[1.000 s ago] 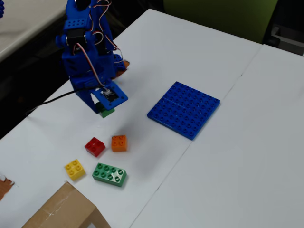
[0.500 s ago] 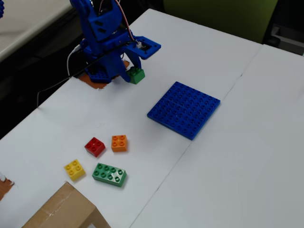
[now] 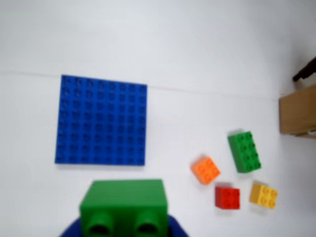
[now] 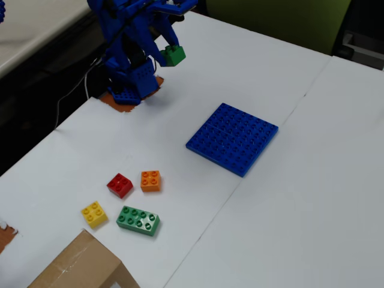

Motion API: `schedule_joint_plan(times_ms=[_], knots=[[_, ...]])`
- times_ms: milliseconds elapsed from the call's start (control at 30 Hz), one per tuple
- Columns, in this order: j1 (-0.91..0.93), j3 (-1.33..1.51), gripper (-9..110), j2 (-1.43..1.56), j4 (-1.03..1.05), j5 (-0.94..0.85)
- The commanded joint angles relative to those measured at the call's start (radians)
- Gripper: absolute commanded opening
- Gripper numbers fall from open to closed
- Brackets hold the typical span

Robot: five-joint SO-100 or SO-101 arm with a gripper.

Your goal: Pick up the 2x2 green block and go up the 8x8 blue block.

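Observation:
My blue gripper (image 4: 172, 49) is shut on the 2x2 green block (image 4: 173, 56) and holds it high above the white table, near the arm's base. In the wrist view the green block (image 3: 123, 205) fills the bottom centre with two of its studs towards the camera, and blue jaw parts show on both sides of it. The 8x8 blue block (image 4: 232, 137) lies flat on the table to the right of the gripper in the fixed view. In the wrist view the blue block (image 3: 101, 120) lies above the held block.
A red brick (image 4: 119, 185), an orange brick (image 4: 150, 180), a yellow brick (image 4: 94, 213) and a longer green brick (image 4: 138, 219) lie at the front left. A cardboard box (image 4: 78, 267) stands at the bottom edge. A seam (image 4: 264, 141) runs across the table.

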Motion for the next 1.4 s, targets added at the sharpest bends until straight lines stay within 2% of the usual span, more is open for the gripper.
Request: schedule_joint_plan(times_ms=[0,200,433,700,1367], knots=[[-0.060,-0.176,0,-0.121,0.041,0.040],[-0.149,-0.488,0,-0.436,0.040,0.092],[-0.181,-0.699,0,-0.701,0.040,0.166],[-0.212,-0.703,0,-0.810,0.040,0.209],[-0.287,-0.594,0,-0.847,0.041,0.198]])
